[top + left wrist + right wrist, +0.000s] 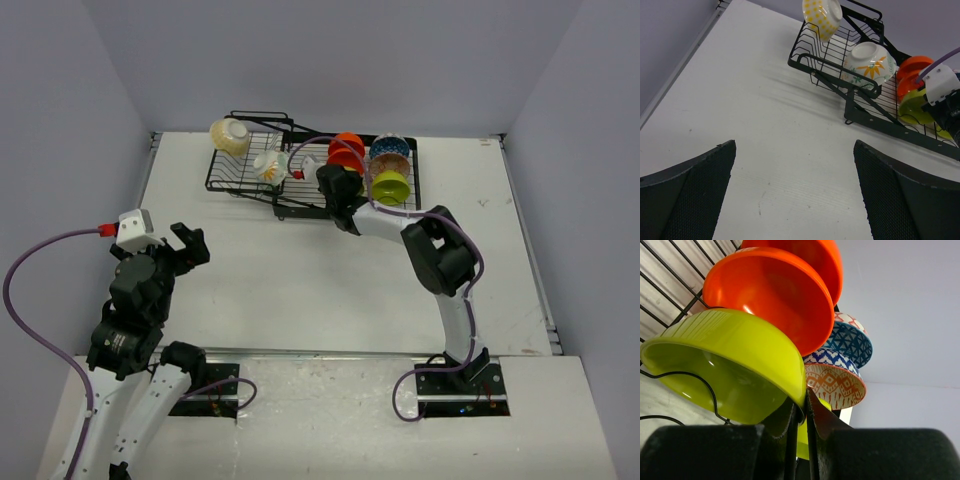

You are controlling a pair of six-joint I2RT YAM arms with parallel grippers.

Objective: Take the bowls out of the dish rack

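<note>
Pale grey walls are enclosing a white tabletop, and the black wire dish rack is sitting at its far side. The right gripper is reaching into the rack's right section, its jaws clenching the rim of a lime green bowl that is standing on edge among the wires. Two orange-red bowls are standing just behind it, with a blue patterned bowl and a pinkish patterned bowl on edge beside them. On the rack's left section, a cream floral bowl is lying tilted, and a yellow-checked bowl is perching at the far rim. The left gripper is hovering over bare tabletop, well apart from the rack, its jaws spread wide and gripping nothing.
</note>
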